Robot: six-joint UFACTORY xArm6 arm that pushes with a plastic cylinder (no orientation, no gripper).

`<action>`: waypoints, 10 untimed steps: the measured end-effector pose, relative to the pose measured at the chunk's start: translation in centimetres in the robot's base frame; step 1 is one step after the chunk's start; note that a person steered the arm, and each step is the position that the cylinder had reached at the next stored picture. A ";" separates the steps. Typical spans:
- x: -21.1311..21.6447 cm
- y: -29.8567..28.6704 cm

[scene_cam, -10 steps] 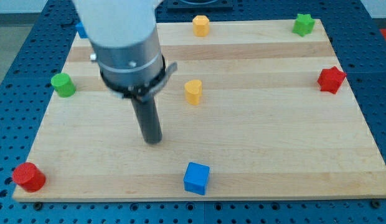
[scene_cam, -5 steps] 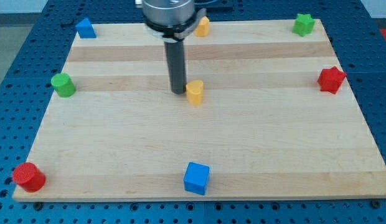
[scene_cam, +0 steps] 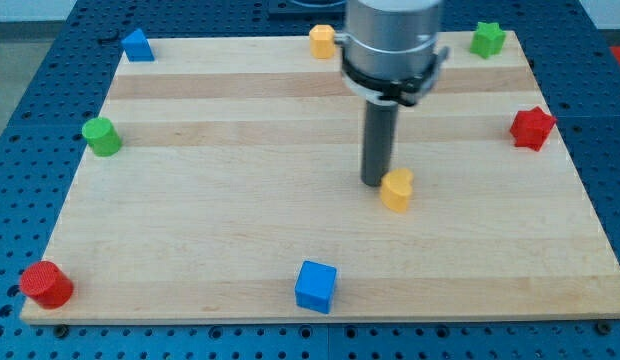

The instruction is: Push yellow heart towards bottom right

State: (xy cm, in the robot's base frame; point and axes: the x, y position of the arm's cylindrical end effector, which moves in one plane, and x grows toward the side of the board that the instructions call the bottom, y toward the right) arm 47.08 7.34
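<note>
Push in hand: yellow heart partway across the board, bottom-right corner not yet reached.

The arm's wrist carries the rod, whose end, my tip [scene_cam: 375, 183], sits against the upper-left side of the yellow heart [scene_cam: 396, 189], right of centre. No jaws exist to open or close. Next move, by judgement: drive down-right, keeping the tip behind the heart.

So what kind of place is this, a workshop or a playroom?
Probably a robotics lab: a wooden board sits on a blue perforated bench, and my tip pushes the yellow heart.
</note>
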 end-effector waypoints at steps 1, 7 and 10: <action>2.6 3.3; 6.4 13.7; 9.2 10.3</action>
State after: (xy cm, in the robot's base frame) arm 56.30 17.64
